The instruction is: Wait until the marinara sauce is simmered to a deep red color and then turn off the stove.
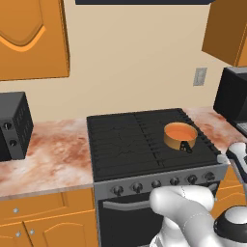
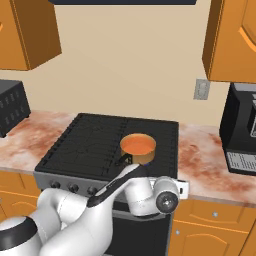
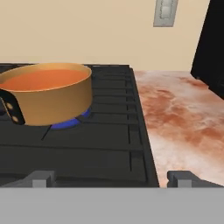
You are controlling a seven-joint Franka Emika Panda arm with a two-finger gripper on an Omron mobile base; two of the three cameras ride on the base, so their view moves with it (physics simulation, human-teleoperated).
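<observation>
Sauce in the saucepan on the stove's right burner looks orange, flame on, our jaws wide open and empty: risk is turning a knob early, or the wrong one.

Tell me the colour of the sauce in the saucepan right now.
The marinara sauce is orange, not yet deep red; the hand view shows it best.

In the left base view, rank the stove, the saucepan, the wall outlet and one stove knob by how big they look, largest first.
1. The stove, by far the largest.
2. The saucepan holding the marinara sauce.
3. The wall outlet.
4. A stove knob, smallest; it sits nearer the camera than the outlet, so that last pair is less certain.
</observation>
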